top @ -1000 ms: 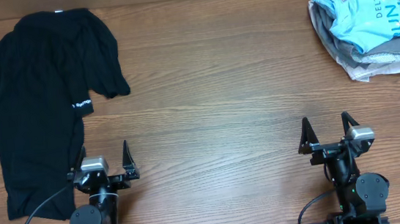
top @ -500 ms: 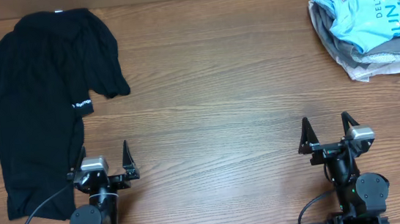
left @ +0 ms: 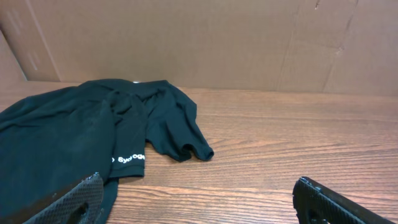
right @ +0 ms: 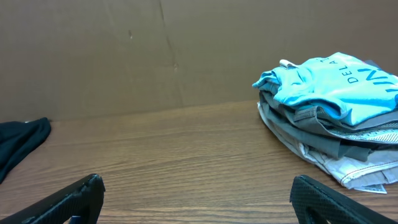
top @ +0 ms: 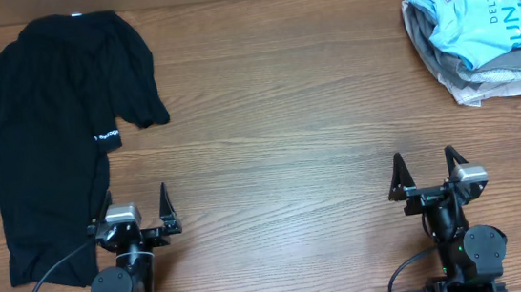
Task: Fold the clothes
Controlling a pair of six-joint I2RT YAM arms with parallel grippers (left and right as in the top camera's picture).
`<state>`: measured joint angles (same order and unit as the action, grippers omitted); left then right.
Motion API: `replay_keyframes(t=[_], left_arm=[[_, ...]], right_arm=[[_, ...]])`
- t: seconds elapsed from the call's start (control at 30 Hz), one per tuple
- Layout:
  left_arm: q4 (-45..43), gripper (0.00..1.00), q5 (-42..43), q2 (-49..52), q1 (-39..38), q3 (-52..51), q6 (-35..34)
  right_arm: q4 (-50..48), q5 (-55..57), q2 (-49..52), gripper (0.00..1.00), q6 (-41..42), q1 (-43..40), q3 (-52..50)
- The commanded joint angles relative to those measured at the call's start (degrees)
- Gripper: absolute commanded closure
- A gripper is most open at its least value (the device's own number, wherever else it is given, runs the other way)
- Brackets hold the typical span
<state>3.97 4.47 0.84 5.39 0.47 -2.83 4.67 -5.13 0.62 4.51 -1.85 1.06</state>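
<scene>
The black shirt (top: 49, 138) lies loose and rumpled at the far left of the table (top: 287, 124). One sleeve with white lettering (top: 108, 136) is flopped toward the middle, so it likely needs spreading flat before any fold. Its near hem runs down just beside the left hand (left: 199, 185), which sits low at the near edge with fingers spread and nothing between them. This is probably a ready pose facing the cloth. The right hand (right: 196, 185) is likewise spread and empty, well apart from the shirt. A pile (top: 472, 34) of other garments sits at the far right, leaving the middle free for folding.
</scene>
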Motion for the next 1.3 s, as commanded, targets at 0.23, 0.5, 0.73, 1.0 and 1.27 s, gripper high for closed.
replay_keyframes(t=[0.23,0.5,0.73,1.0,1.27], left_arm=[[0.15,0.0,-0.42,-0.59,0.59,-0.2,-0.37],[0.15,0.0,-0.42,-0.59,0.59,-0.2,-0.37],[0.13,0.0,-0.59,-0.59,0.59,-0.2,0.26],[0.31,0.0,-3.78,-0.59,0.59,-0.2,0.28],[1.44,0.0,-2.93,-0.52,0.59,2.27,0.17]], right_arm=[[-0.26,-0.02,-0.46,0.0,0.24,-0.15,-0.61],[-0.26,-0.02,-0.46,0.0,0.22,-0.15,-0.61],[-0.26,0.39,-0.46,0.0,0.2,-0.15,-0.59],[-0.22,1.03,-0.46,0.0,0.22,-0.15,-0.59],[-3.43,-0.7,0.0,0.0,0.26,-0.15,1.11]])
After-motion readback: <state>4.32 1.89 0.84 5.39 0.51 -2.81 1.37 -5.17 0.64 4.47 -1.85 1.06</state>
